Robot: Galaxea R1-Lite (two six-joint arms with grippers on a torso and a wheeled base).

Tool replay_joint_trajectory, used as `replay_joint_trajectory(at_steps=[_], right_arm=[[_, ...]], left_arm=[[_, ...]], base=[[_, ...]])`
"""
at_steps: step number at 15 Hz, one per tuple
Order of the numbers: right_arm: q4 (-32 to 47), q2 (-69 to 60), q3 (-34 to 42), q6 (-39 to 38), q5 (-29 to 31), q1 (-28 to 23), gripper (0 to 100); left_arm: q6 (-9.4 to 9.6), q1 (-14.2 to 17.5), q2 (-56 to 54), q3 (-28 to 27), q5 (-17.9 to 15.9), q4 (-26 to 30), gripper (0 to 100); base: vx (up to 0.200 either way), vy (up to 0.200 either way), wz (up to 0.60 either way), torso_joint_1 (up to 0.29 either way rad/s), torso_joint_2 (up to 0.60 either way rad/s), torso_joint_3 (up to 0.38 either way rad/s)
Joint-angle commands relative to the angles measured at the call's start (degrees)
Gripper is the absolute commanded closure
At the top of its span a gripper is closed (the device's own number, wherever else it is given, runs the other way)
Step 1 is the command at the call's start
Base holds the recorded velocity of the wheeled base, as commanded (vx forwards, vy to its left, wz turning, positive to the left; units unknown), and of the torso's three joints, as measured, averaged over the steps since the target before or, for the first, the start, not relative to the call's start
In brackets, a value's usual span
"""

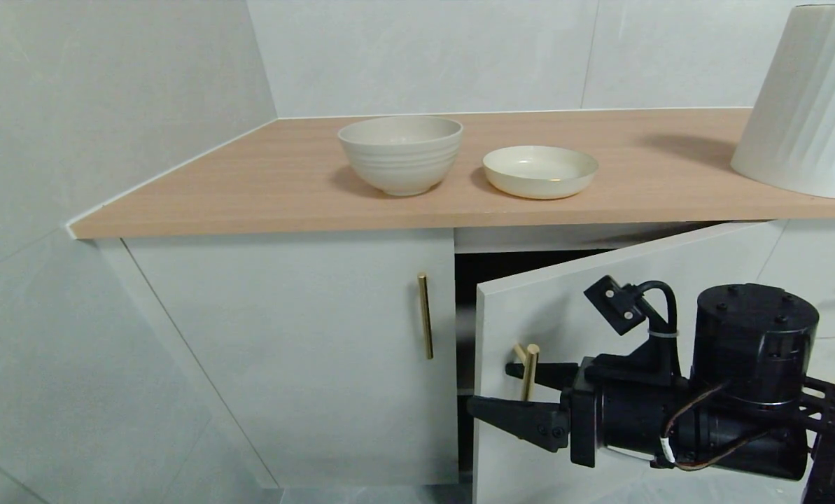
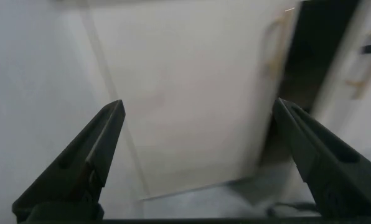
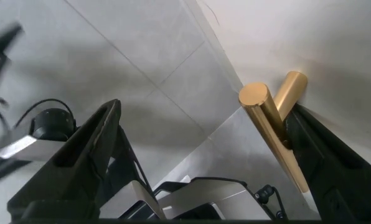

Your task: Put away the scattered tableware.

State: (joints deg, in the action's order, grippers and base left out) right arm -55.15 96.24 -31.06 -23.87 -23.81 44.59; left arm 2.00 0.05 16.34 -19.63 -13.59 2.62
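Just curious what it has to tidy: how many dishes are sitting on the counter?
2. A deep bowl stands left on the counter, a shallow dish beside it on the right, not touching. Others could sit behind the white shade.

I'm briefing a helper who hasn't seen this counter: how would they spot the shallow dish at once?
On the wooden countertop stand two cream vessels, side by side but apart. The shallow dish is the one nearer the white pleated lampshade. Unlike the deep ribbed bowl, it is low, wide and smooth.
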Motion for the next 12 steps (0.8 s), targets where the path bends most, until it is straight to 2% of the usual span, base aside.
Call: replay_joint_trajectory(at_steps=[1, 3, 5, 6, 7, 9, 10, 11, 12], right_arm=[[0.13, 0.08, 0.12, -0.04, -0.27, 0.49, 0], [0.04, 0.00, 0.21, -0.04, -0.27, 0.49, 0], [0.04, 0.00, 0.48, -0.04, -0.27, 0.41, 0], [0.13, 0.00, 0.56, -0.04, -0.27, 0.49, 0], [0.13, 0.00, 0.65, -0.04, -0.27, 0.49, 0], [0.13, 0.08, 0.74, -0.04, -0.27, 0.49, 0], [0.13, 0.17, 0.74, -0.04, -0.27, 0.58, 0], [0.13, 0.17, 0.74, -0.04, -0.27, 0.58, 0], [0.13, 0.17, 0.74, -0.04, -0.27, 0.49, 0]], left_arm=[[0.11, -1.81, 26.99, -13.33, -9.00, -0.07, 0], [-0.07, -5.32, 41.06, -15.53, -9.96, -3.85, 0], [-0.42, -8.66, 52.92, -14.47, -9.96, -14.05, 0], [-0.68, -9.37, 57.23, -12.80, -9.87, -19.58, 0], [-1.21, -11.56, 61.18, -10.17, -9.87, -24.86, 0], [-2.09, -17.63, 66.72, -4.46, -9.87, -32.24, 0], [-2.88, -19.74, 68.92, -2.52, -9.79, -36.02, 0], [-3.49, -20.35, 69.71, -1.99, -9.79, -37.43, 0], [-6.66, -22.37, 71.20, -1.03, -9.79, -40.59, 0]], base=[[0.000, 0.000, 0.00, 0.000, 0.00, 0.000], [0.000, 0.000, 0.00, 0.000, 0.00, 0.000], [0.000, 0.000, 0.00, 0.000, 0.00, 0.000], [0.000, 0.000, 0.00, 0.000, 0.00, 0.000], [0.000, 0.000, 0.00, 0.000, 0.00, 0.000], [0.000, 0.000, 0.00, 0.000, 0.00, 0.000], [0.000, 0.000, 0.00, 0.000, 0.00, 0.000], [0.000, 0.000, 0.00, 0.000, 0.00, 0.000], [0.000, 0.000, 0.00, 0.000, 0.00, 0.000]])
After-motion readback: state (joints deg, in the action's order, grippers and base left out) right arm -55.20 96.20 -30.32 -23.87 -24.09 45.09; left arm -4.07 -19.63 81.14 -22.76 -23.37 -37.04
